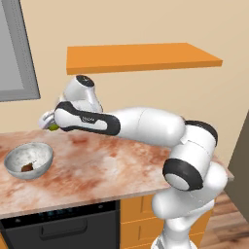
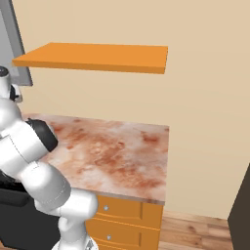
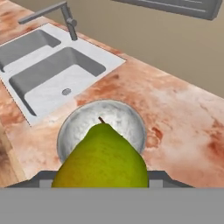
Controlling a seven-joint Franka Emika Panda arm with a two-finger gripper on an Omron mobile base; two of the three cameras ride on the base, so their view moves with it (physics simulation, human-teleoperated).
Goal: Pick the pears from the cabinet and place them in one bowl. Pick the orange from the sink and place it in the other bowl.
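Marbled reddish counter [image 1: 97, 170] runs under the outstretched arm, whose gripper [image 1: 50, 124] is clamped on the yellow-green pear [image 3: 103, 159], stem pointing away from the hand. Straight ahead of the fingers, below the fruit, sits the speckled bowl [image 3: 124, 120] with the brown pear [image 1: 27, 167] already inside; beyond it lies the sink [image 3: 52, 78]. To my eye the release wants care: centre over the bowl, come down close, then let go so the pear doesn't bounce off the rim or its neighbour.
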